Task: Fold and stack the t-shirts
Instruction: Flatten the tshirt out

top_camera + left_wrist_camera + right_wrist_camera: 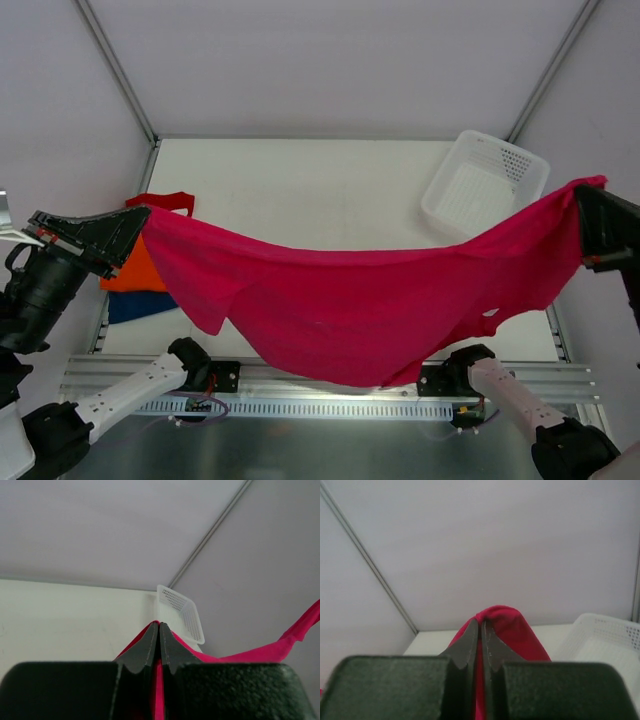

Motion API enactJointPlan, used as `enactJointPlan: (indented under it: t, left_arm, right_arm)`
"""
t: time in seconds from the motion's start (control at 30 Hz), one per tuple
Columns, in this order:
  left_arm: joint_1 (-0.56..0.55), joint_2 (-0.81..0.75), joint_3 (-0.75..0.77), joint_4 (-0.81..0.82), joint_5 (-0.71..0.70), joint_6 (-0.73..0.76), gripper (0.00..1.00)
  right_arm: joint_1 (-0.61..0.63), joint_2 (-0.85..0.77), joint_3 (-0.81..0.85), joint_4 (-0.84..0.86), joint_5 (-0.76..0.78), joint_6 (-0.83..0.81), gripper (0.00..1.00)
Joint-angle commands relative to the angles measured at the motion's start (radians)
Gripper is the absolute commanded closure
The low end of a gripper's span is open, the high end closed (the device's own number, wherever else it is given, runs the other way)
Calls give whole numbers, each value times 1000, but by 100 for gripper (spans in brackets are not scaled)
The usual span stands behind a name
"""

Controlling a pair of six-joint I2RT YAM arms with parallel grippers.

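While the left gripper [140, 222] and right gripper [585, 200] each clamp an opposite end, the magenta-pink t-shirt [350, 300] hangs sagging between them above the table [300, 190] — apparently spread for laying flat — near the folded orange t-shirt [140, 275].

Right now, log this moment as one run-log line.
state: magenta t-shirt stretched in air, sagging | left jaws: shut on it | right jaws: shut on it | at left: orange t-shirt | fold: not yet done
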Motion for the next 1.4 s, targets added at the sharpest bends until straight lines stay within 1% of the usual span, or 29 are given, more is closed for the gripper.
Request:
enactJointPlan:
  t: [0.0, 0.03, 0.1, 0.13, 0.2, 0.23, 0.37, 0.43, 0.53, 0.57, 0.63, 0.67, 0.7, 0.73, 0.77, 0.8, 0.87, 0.9, 0.97, 1.0, 1.13, 1.17, 1.3, 1.37]
  left_arm:
    - [3, 24, -70, 23, -77, 13, 100]
    - [3, 38, -87, 23, -112, 13, 100]
    - [3, 56, -135, 25, -151, 10, 100]
    - [3, 81, -150, 26, -206, 10, 100]
    - [3, 112, -190, 26, -276, 16, 100]
    - [3, 145, -201, 28, -350, 18, 100]
    - [4, 239, -256, 46, -491, 4, 100]
    - [27, 288, -277, 101, -511, 2, 100]
    - [110, 357, -316, 181, -460, 2, 100]
    - [198, 377, -336, 200, -382, -8, 100]
    - [283, 437, -360, 268, -350, -7, 100]
    - [295, 460, -386, 295, -356, 1, 100]
    - [309, 508, -394, 315, -378, 5, 100]
    - [323, 538, -397, 330, -373, 10, 100]
    - [355, 567, -387, 344, -355, 10, 100]
    - [368, 628, -380, 347, -328, 5, 100]
    - [388, 684, -360, 352, -315, -10, 100]
    - [398, 731, -356, 353, -318, -19, 100]
    - [406, 788, -345, 365, -324, -25, 100]
    - [412, 803, -340, 370, -326, -27, 100]
    - [423, 889, -293, 384, -320, -19, 100]
    - [424, 921, -285, 388, -320, -19, 100]
    - [435, 1001, -238, 405, -326, -11, 100]
    - [452, 1053, -204, 419, -340, -10, 100]
  right_arm:
    - [5, 55, -147, 83, 4, -24, 100]
    - [5, 55, -232, 115, 7, -22, 100]
    - [5, 61, -312, 148, 11, -17, 100]
    - [5, 78, -373, 169, 13, -16, 100]
    - [3, 102, -421, 192, 17, -16, 100]
    - [3, 136, -441, 212, 16, -17, 100]
    - [0, 247, -506, 268, -7, -14, 100]
    - [-3, 326, -517, 309, -22, -14, 100]
    - [-16, 418, -514, 357, -61, 16, 100]
    - [-23, 482, -506, 364, -81, 16, 100]
    - [-29, 549, -483, 396, -98, 15, 100]
    - [-29, 619, -469, 403, -116, 13, 100]
    - [-30, 653, -440, 415, -119, 15, 100]
    - [-32, 693, -422, 418, -119, 13, 100]
    - [-35, 731, -397, 418, -156, 9, 100]
    - [-33, 807, -376, 418, -177, 7, 100]
    - [-36, 880, -311, 418, -205, 6, 100]
    - [-36, 944, -294, 421, -217, 6, 100]
    - [-36, 1003, -245, 426, -239, 9, 100]
    - [-36, 1058, -229, 426, -239, 9, 100]
    - [-40, 1185, -129, 401, -175, 7, 100]
    - [-41, 1210, -79, 384, -150, 7, 100]
    - [-43, 1320, 38, 361, -136, 4, 100]
    - [-44, 1376, 98, 360, -76, 9, 100]
